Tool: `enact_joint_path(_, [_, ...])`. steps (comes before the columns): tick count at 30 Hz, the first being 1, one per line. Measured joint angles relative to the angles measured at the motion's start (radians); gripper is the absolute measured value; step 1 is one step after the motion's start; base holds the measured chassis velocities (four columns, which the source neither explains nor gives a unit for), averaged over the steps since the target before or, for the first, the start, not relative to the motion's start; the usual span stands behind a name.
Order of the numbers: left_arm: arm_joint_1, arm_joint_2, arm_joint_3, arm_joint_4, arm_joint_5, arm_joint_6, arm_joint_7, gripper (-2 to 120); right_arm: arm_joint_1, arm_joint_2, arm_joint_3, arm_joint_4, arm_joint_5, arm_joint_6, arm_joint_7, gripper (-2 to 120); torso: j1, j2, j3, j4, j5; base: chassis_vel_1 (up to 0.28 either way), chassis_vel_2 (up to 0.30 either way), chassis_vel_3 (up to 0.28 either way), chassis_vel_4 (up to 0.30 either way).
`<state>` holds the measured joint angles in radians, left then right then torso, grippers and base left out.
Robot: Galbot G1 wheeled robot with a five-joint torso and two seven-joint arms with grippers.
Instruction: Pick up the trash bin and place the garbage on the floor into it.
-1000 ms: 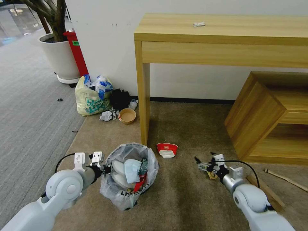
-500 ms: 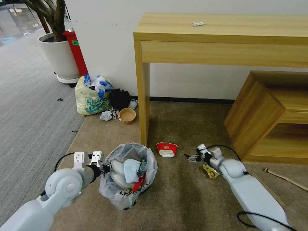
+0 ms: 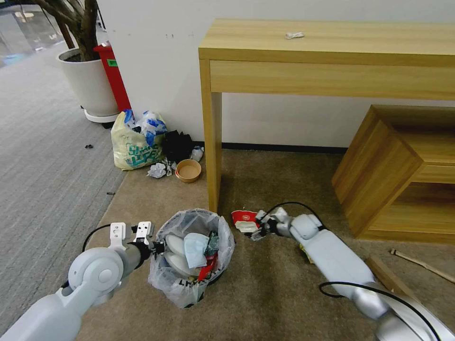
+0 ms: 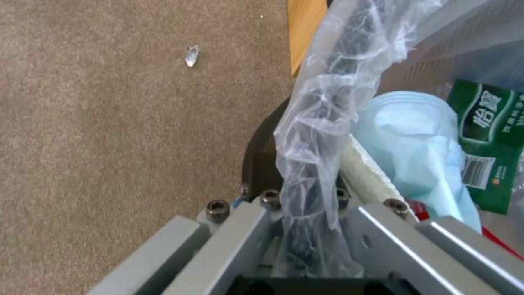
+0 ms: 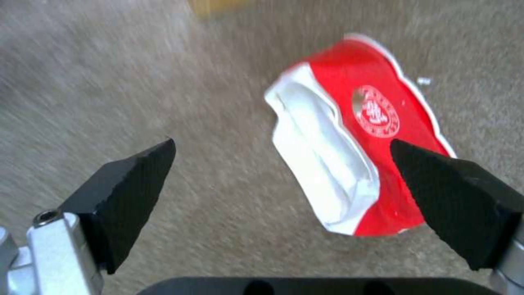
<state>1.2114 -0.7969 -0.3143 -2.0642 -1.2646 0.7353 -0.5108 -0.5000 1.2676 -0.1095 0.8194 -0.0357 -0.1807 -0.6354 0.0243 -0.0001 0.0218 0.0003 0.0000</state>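
Note:
The small black trash bin (image 3: 192,265) stands on the beige carpet, lined with a crinkly clear bag. Inside lie white slippers, a blue mask (image 4: 415,139), a green-labelled bottle and a red wrapper. My left gripper (image 3: 159,247) is shut on the bin's near-left rim; the left wrist view has the bag-covered rim (image 4: 314,155) pinched between the fingers. My right gripper (image 3: 259,227) is stretched forward, open, low over the carpet beside a crushed red-and-white carton (image 3: 245,220). In the right wrist view, the carton (image 5: 355,139) lies between the spread black fingertips (image 5: 142,172).
A desk leg (image 3: 212,142) rises just behind the bin and carton. A low wooden shelf (image 3: 393,175) stands at right, with a cardboard piece (image 3: 385,278) and a wooden stick (image 3: 422,264) on the carpet before it. A yellowish tied bag (image 3: 135,147), a brown bowl (image 3: 188,170) and a white plant pot (image 3: 87,80) are at back left.
My right arm has swung forward and left, away from a yellow wrapper, and now reaches the red-and-white carton. The left gripper still holds the bin's rim.

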Motion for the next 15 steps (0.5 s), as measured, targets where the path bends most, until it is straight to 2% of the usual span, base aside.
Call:
enact_joint_path(3, [0.001, 0.001, -0.001, -0.004, -0.002, 0.000, -0.002, 0, 0.022, 0.024, -0.006, -0.044, -0.054, 0.000, 0.001, 100, 0.000, 0.000, 0.000, -0.0002, -0.0010, 0.000, 0.000, 0.000, 0.000])
enact_joint_path(12, [0.013, -0.002, -0.005, -0.014, -0.001, 0.000, -0.004, 0, 0.086, 0.090, 0.002, -0.176, -0.194, -0.011, 0.034, 100, 0.000, 0.000, 0.000, -0.0003, -0.0005, 0.000, 0.000, 0.000, 0.000])
enact_joint_path(15, [0.015, -0.004, -0.005, -0.017, 0.000, 0.000, -0.004, 0, 0.096, 0.105, 0.019, -0.201, -0.199, -0.009, 0.043, 92, 0.000, 0.000, 0.000, -0.0004, -0.0005, 0.000, 0.000, 0.000, 0.000])
